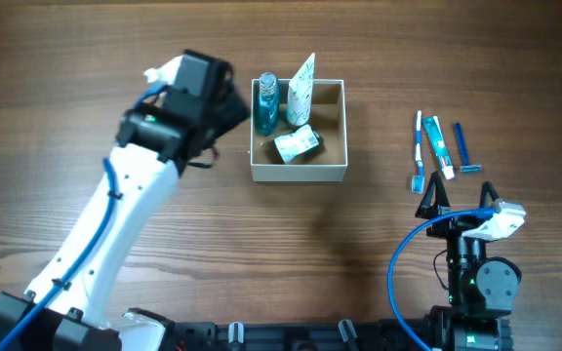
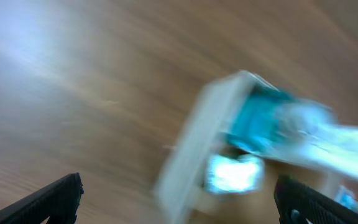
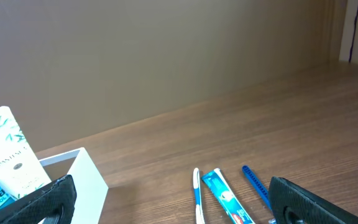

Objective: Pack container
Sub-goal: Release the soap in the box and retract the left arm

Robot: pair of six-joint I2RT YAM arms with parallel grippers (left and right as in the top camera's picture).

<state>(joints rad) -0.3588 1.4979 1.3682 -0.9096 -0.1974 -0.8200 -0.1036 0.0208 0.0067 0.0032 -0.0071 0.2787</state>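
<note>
The container (image 1: 298, 172) is a white box with a tan inside at the table's centre back. In it are a teal bottle (image 1: 266, 102), a white tube (image 1: 301, 90) and a small sachet (image 1: 296, 143). My left gripper (image 1: 234, 107) hovers just left of the box, open and empty; its wrist view is blurred and shows the box (image 2: 191, 143) between the fingers (image 2: 179, 208). My right gripper (image 1: 437, 195) is open and empty near the front right, below a toothbrush (image 1: 418, 151), toothpaste (image 1: 440, 144) and a blue razor (image 1: 464, 146).
In the right wrist view the toothbrush (image 3: 197, 193), toothpaste (image 3: 225, 198) and razor (image 3: 255, 185) lie ahead between the fingers (image 3: 173, 214), with the box's corner (image 3: 86, 177) at the left. Bare wood table lies all round.
</note>
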